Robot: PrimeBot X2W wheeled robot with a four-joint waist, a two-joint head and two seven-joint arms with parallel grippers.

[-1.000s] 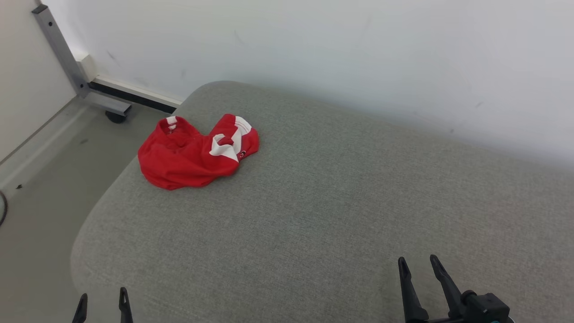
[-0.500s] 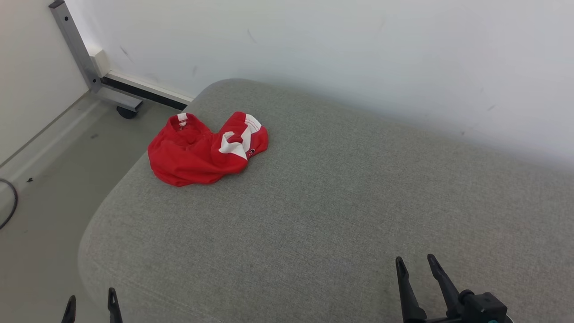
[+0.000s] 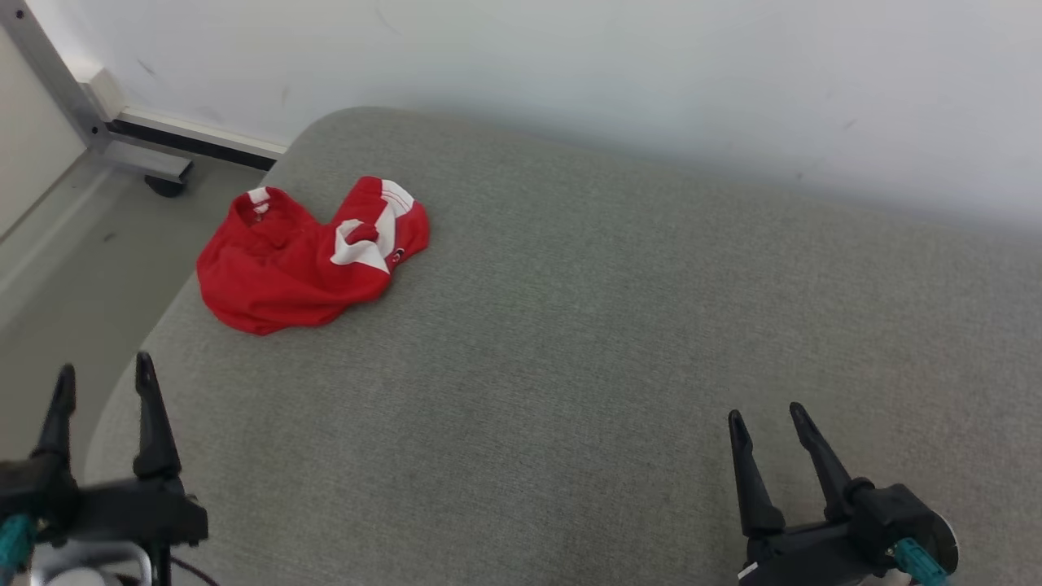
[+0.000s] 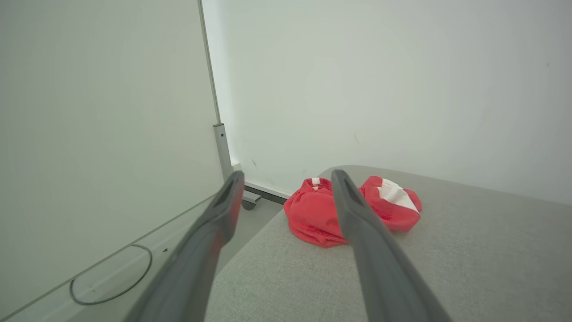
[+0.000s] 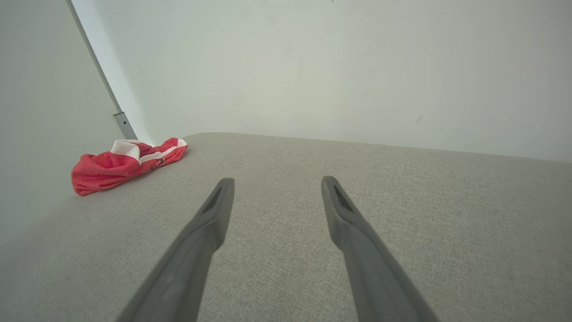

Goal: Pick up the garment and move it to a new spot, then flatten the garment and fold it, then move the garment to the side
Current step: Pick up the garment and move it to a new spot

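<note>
No legible text anywhere — only a small dark emblem (image 3: 396, 257) (a mere blur) on the red garment (image 3: 277, 285)

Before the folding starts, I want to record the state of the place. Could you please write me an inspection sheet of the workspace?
Surface: grey fabric cushion with rounded corners.
Job's things: red and white garment, crumpled, near the cushion's far left corner, not yet picked up.
Clutter: nothing seen.
Grippers: left gripper and right gripper at the near side, jaws open, both empty, well apart from the garment.
Cables: thin dark cable loop on the floor left of the cushion.
Surroundings: white wall behind; grey metal frame on a caster, far left.
</note>
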